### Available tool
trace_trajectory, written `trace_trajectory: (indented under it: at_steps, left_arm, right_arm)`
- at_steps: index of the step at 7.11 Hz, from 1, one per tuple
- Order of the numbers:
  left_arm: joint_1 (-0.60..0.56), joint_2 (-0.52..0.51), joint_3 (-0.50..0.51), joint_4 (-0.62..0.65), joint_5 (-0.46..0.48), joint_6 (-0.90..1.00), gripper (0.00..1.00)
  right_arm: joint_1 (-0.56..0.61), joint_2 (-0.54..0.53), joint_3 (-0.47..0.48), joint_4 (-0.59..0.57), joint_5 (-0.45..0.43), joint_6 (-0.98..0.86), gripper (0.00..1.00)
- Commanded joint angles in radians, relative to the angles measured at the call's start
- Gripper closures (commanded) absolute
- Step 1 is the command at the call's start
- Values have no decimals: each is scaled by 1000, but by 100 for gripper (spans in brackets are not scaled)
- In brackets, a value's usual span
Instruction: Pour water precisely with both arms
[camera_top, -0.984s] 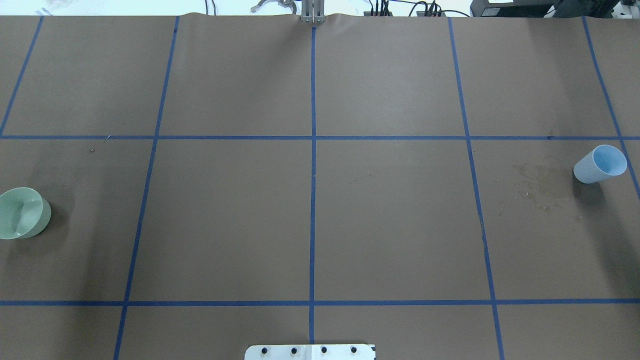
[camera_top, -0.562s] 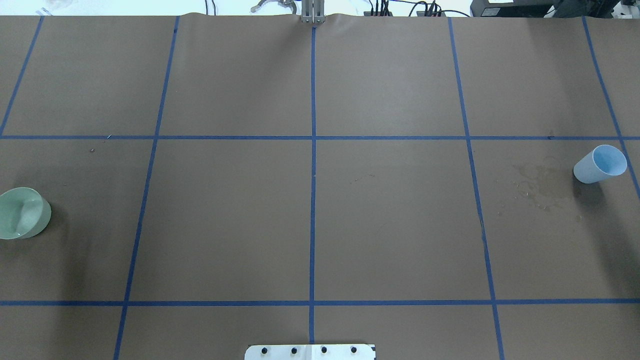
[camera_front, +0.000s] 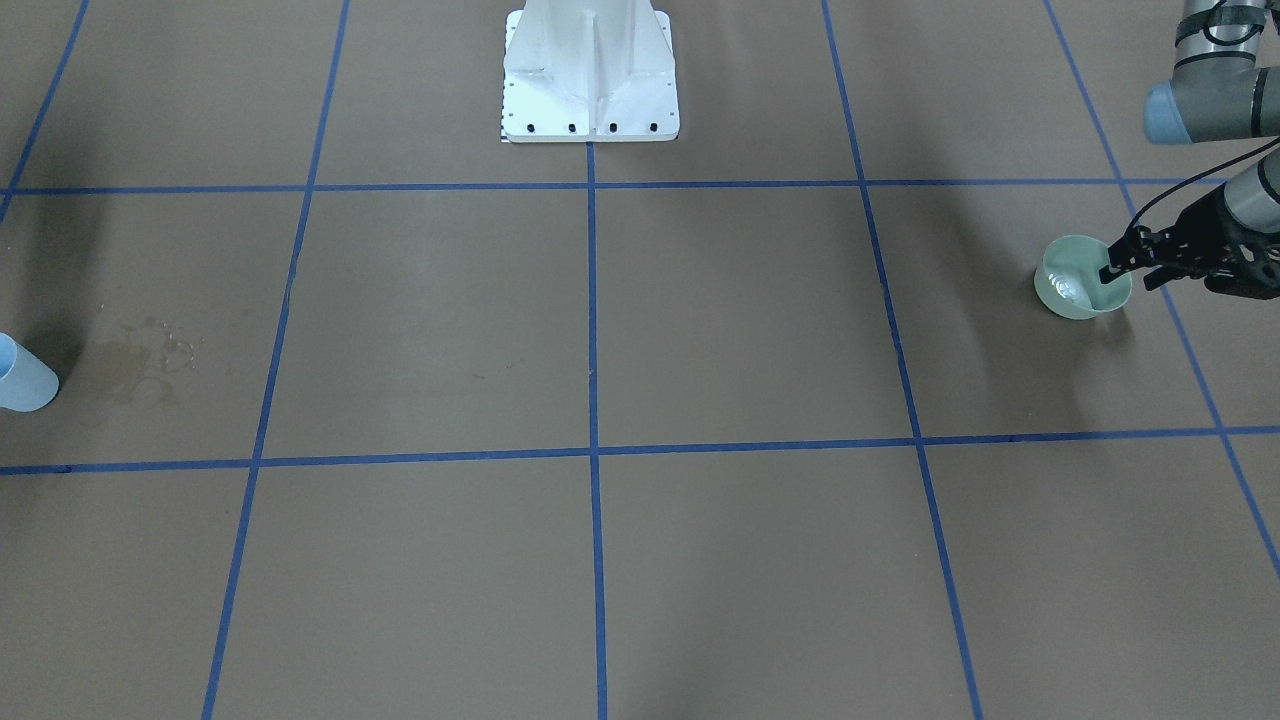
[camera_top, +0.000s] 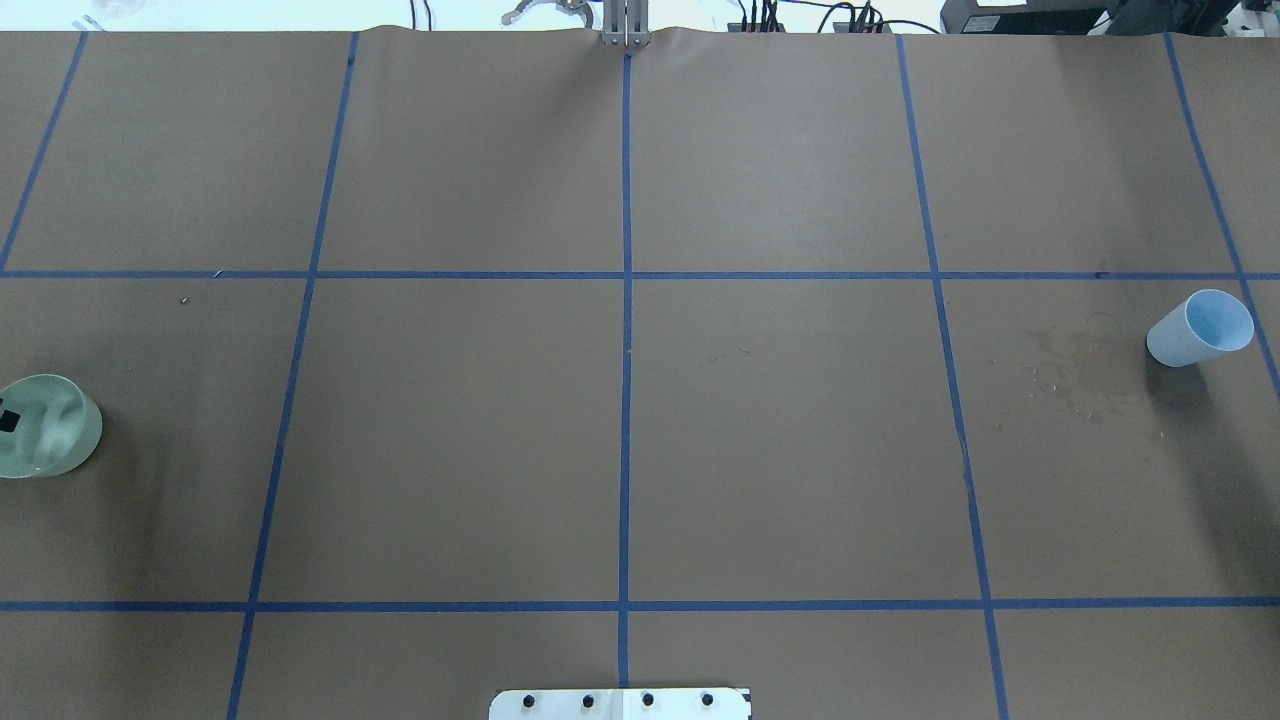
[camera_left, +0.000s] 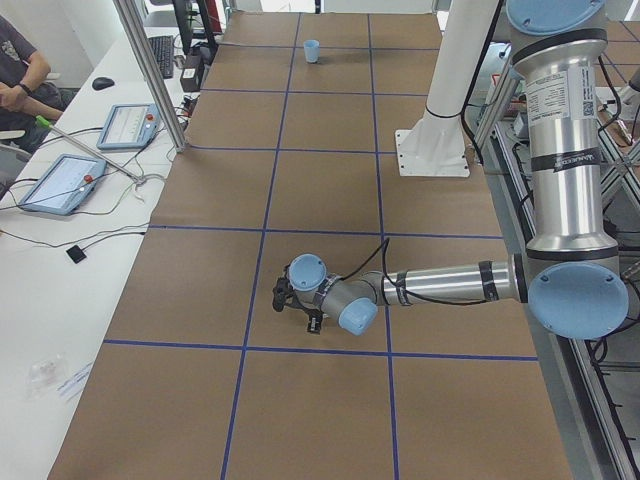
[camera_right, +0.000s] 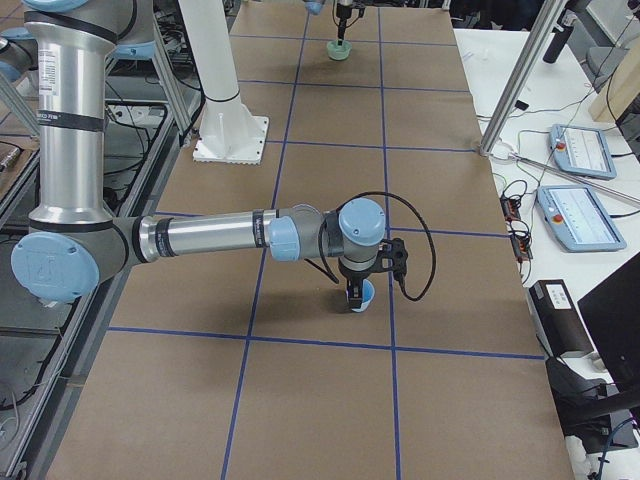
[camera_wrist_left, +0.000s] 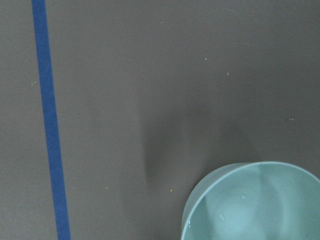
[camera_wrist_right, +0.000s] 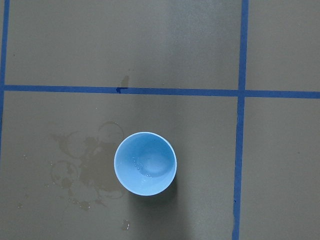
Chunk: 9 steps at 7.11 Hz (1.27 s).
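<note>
Since a second ago one black tip of the left fingers (camera_top: 8, 421) has slid into the overhead view, inside the green bowl (camera_top: 88, 440) at the far left of the counter (camera_top: 450, 430); nothing else there has shifted. From across the counter I read those fingers as spread, one tip inside the rim and one outside it, astride the wall and not yet pinching. The water (camera_front: 1068, 290) lies as a shallow glinting pool in the bowl's bottom, just below the inner tip. To do this grasp well I'd sink a little deeper so the pads catch wall and not just lip, close slowly, and hold the wrist level on the lift, since a one-sided rim pinch will likely let the bowl tip away from the fingers and slosh. Further right, a spill mark (camera_top: 1085, 368) with ring traces stains the paper beside the blue cup (camera_top: 1168, 346). That cup stands upright just under the right fingers (camera_right: 349, 294), which show only in the side view, where they are spread. The wrist camera looks straight down into it and shows only a few drops. I'd centre those fingers on the cup's wall before closing
</note>
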Motion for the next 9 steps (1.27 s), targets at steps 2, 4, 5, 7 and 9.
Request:
trace_trajectory:
  at_steps: [2,4,5,7,9]
  left_arm:
    - [2,-89,32,25,-22,-69,100]
    - [-1,-111,-38,148,-158,-92,100]
    - [-4,-148,-113,239,-159,-146,100]
    - [28,-324,-234,396,-150,-352,100]
    - [281,-410,-348,412,9,-716,100]
  right_arm:
    - [-1,0,0,0,1,2,0]
    - [-8,0,-2,0,0,2,0]
    - [-13,3,-15,0,0,2,0]
    - [-31,20,-52,10,-3,2,0]
    - [-32,21,-95,85,-2,5,0]
